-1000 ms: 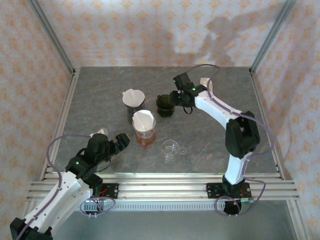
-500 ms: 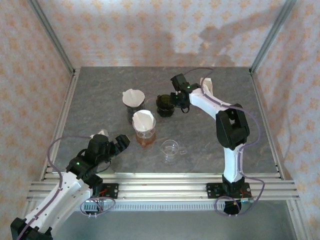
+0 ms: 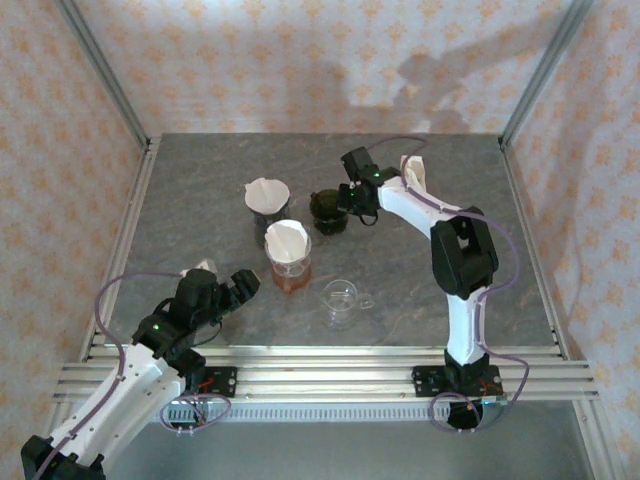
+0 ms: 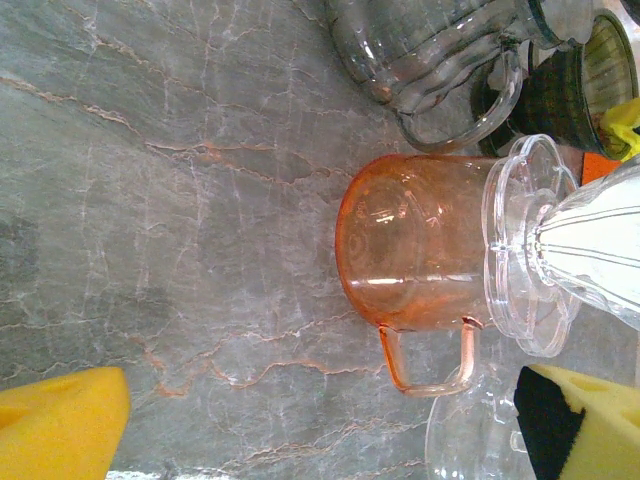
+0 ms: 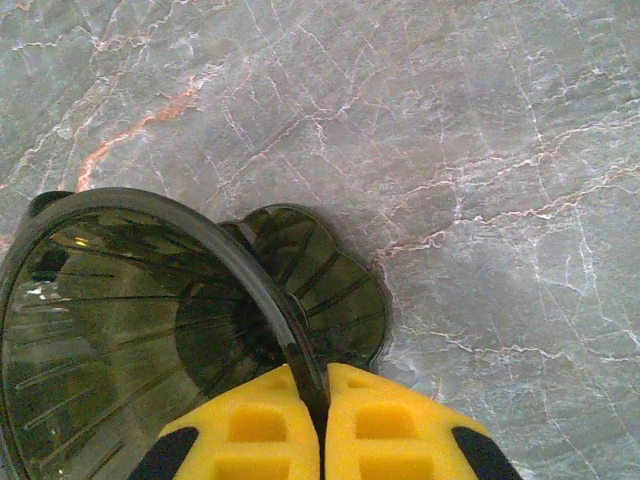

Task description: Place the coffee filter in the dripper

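Smoky dark ribbed plastic dripper (image 5: pixel 150 330) sits clamped at its rim by the right claw (image 5: pixel 322 388), a pick-up step, I judge; next, it needs moving toward the clear glass mug by the same claw.

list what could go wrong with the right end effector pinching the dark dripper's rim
1. The right end effector grips the dark dripper by one thin edge of its rim, so the dripper may tilt or slip out if lifted.
2. The orange mug, topped with a filter, stands close by and looks top-heavy. A swing of the dripper toward it could knock it over.
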You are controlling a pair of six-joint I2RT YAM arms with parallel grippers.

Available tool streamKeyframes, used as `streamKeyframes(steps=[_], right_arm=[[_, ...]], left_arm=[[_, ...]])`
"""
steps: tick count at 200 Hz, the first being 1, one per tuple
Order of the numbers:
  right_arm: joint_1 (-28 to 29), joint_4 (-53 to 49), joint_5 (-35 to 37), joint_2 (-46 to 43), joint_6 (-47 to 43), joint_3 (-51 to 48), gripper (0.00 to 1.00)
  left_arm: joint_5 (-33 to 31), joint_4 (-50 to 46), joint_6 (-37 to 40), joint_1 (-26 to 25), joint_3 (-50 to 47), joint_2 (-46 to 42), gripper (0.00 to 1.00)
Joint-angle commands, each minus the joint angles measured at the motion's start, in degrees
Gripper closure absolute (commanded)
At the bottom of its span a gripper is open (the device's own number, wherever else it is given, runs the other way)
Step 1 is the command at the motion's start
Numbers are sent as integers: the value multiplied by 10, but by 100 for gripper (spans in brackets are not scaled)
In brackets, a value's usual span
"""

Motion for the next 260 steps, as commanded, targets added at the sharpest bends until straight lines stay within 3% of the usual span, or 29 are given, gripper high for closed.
streamKeyframes(steps=[1, 60, 114, 172, 222, 260], right_arm=[[-3, -11, 24, -39, 4, -35, 100], [-12, -3, 36, -126, 3, -120, 100], [-17, -36, 41, -261, -3, -190, 100], [-14, -109, -34, -407, 1, -227, 100], [38, -188, -88, -482, 10, -229, 100], [91, -192, -109, -500, 45, -239, 100]], left_arm=[[-9, -15, -4, 3, 2, -8, 0], [-9, -12, -4, 3, 4, -4, 0], [-9, -14, -3, 2, 11, 1, 0], [-9, -10, -3, 2, 14, 8, 0], [-9, -3, -2, 3, 15, 15, 0], [-8, 3, -5, 2, 12, 20, 0]])
